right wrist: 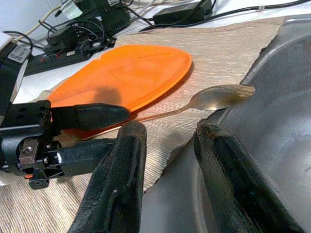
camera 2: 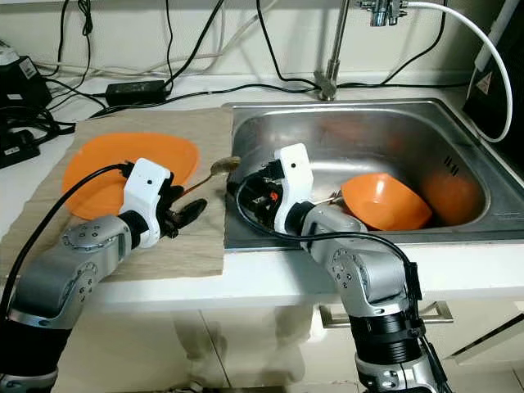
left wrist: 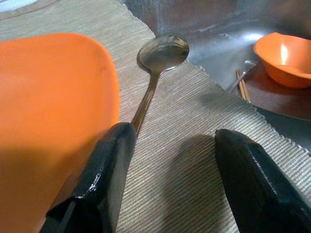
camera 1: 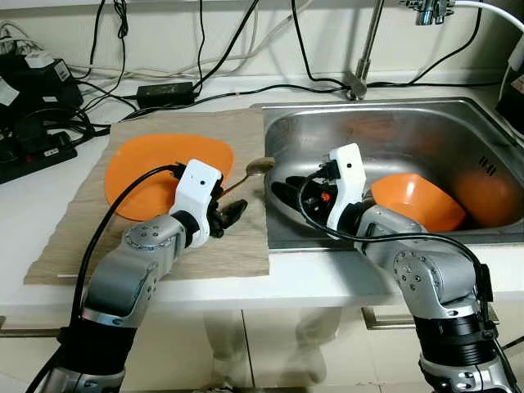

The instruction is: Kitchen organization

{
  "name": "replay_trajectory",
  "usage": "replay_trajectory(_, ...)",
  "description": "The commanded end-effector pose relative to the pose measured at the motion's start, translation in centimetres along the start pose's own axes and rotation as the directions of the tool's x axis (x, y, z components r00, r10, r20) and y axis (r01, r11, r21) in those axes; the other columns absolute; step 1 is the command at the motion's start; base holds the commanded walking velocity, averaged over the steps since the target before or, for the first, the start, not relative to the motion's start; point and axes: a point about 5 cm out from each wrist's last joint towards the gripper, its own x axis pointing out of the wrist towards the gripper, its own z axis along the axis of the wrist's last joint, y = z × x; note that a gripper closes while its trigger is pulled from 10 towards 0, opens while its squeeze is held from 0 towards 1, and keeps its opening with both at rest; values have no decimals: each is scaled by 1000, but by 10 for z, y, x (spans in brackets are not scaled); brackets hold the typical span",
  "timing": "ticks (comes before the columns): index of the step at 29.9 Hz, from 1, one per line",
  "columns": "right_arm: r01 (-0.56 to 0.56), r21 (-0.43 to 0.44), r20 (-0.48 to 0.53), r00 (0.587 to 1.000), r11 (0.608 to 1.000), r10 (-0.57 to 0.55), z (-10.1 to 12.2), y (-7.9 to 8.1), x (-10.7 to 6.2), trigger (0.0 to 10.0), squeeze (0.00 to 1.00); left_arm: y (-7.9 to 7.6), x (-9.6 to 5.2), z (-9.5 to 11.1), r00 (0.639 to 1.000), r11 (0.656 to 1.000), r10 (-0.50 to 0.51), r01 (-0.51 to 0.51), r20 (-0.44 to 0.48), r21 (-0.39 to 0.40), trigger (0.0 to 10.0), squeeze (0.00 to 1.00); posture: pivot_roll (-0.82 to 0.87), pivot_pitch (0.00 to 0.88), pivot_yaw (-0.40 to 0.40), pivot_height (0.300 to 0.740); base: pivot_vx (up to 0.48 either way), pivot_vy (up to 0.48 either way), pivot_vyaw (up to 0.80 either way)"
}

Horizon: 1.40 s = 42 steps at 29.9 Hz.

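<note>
Lying on the left of the white counter, a tangle of black cables and a power strip (camera 1: 33, 155) sit beside a beige woven mat (camera 1: 237, 246). An orange plate (camera 1: 155, 168) rests on the mat, and a metal spoon (left wrist: 158, 63) lies just beside the plate, its bowl at the mat's edge by the sink. The left gripper (camera 1: 231, 214) hovers low over the mat at the spoon's handle end, fingers spread wide, holding nothing. Right of it, the right gripper (right wrist: 167, 160) reaches over the steel sink's (camera 1: 426, 123) near-left corner, also spread and empty. Inside the sink lies an orange bowl (camera 1: 417, 201), with chopsticks (left wrist: 241, 83) beside it.
</note>
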Motion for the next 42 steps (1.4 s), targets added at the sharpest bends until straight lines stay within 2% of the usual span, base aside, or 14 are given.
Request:
replay_trajectory(1, -11, 4, -8, 1000, 1000, 11, -2, 1, 0, 10000, 0, 6, 0, 3, 1000, 1000, 28, -28, 7, 12, 10000, 0, -48, 0, 65, 740, 0, 0, 0)
replay_trajectory(9, -13, 5, -11, 1000, 1000, 13, -3, 2, 0, 10000, 0, 3, 0, 6, 1000, 1000, 20, -20, 18, 0, 10000, 0, -50, 0, 65, 740, 0, 0, 0)
replay_trajectory(12, -9, 6, -14, 1000, 1000, 10, -4, 1, 0, 10000, 0, 8, -1, 16, 998, 999, 38, -36, 56, -33, 10000, 0, -49, 0, 62, 740, 0, 0, 0)
replay_trajectory(15, 2, 7, -30, 1000, 1000, -2, -10, -2, -1, 10000, 0, 26, -7, 54, 978, 993, 88, -72, 187, -89, 10000, 0, -41, 0, 58, 740, 0, 0, 0)
replay_trajectory(20, 8, 14, -41, 999, 1000, -7, -15, -3, 1, 10000, 0, 33, -9, 63, 972, 991, 101, -80, 214, -104, 10000, 0, -41, 0, 62, 740, 0, 0, 0)
replay_trajectory(25, 11, 20, -44, 999, 1000, -10, -17, -3, 2, 10000, 0, 43, -6, 53, 973, 980, 143, -114, 180, -162, 10000, 0, -43, 0, 64, 740, 0, 0, 0)
replay_trajectory(27, 14, 24, -47, 999, 1000, -12, -19, -4, 1, 10000, 0, 57, -4, 42, 973, 960, 187, -152, 135, -234, 10000, 0, -44, 0, 65, 740, 0, 0, 0)
replay_trajectory(32, 13, 27, -45, 999, 1000, -12, -19, -4, 1, 10000, 0, 77, -4, 28, 965, 932, 248, -213, 89, -292, 10000, 0, -44, 0, 64, 740, 0, 0, 0)
replay_trajectory(33, 8, 34, -40, 999, 999, -6, -19, -3, 1, 10000, 0, 86, -4, 21, 957, 915, 278, -239, 79, -326, 10000, 0, -43, 0, 60, 740, 0, 0, 0)
replay_trajectory(35, 5, 38, -37, 999, 999, -4, -18, -3, 1, 10000, 0, 90, -4, 18, 954, 905, 290, -249, 72, -345, 10000, 0, -43, 0, 60, 740, 0, 0, 0)
replay_trajectory(36, 0, 41, -34, 999, 999, 1, -18, -3, 1, 10000, 0, 99, -4, 10, 947, 891, 317, -279, 51, -357, 10000, 0, -47, 0, 60, 740, 0, 0, 0)
replay_trajectory(38, 0, 39, -32, 999, 999, 1, -17, -4, 0, 10000, 0, 107, -5, 6, 937, 877, 347, -308, 42, -368, 10000, 0, -49, 0, 60, 740, 0, 0, 0)
replay_trajectory(42, 3, 40, -30, 1000, 999, -1, -16, -5, -1, 10000, 0, 114, -6, 9, 929, 861, 365, -316, 51, -399, 10000, 0, -53, 0, 59, 740, 0, 0, 0)
